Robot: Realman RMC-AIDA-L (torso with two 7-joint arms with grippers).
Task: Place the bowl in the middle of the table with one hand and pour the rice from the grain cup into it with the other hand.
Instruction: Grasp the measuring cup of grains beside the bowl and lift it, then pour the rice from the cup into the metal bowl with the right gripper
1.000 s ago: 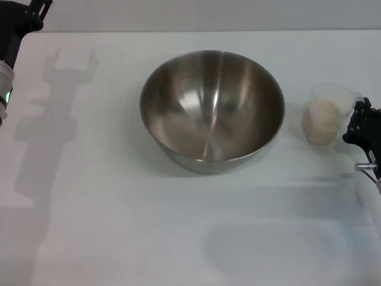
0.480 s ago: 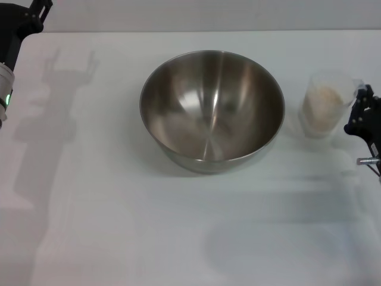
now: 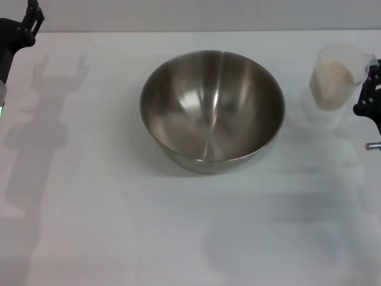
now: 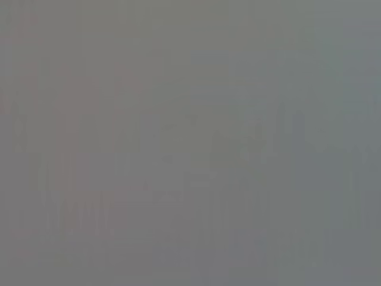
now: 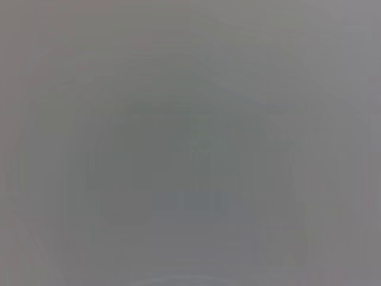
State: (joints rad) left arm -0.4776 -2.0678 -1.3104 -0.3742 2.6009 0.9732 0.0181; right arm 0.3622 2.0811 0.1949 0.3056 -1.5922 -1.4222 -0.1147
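The grain cup (image 3: 338, 76) is at the far right of the bench (image 3: 119, 226), apparently lifted clear of the surface, upright, with the rice (image 3: 331, 83) filling its lower part. It is judged light, thin-walled and easily crushed or tipped; a moderate side grip at mid-height, below the wider rim, suits it. The right gripper (image 3: 370, 95) is against the cup's outer side and appears to be pinching it, though the finger contact is partly cut off at the frame edge. The bowl (image 3: 212, 110) stands empty near the bench centre, well apart from the cup; judged rigid, smooth and stable. The left gripper (image 3: 24, 27) is at the far left corner, idle; its fingers are open. Against the frames a second earlier, the cup and right gripper have risen and shifted outward; the bowl is unmoved, and the left arm has drawn back slightly. Both wrist views show nothing usable.
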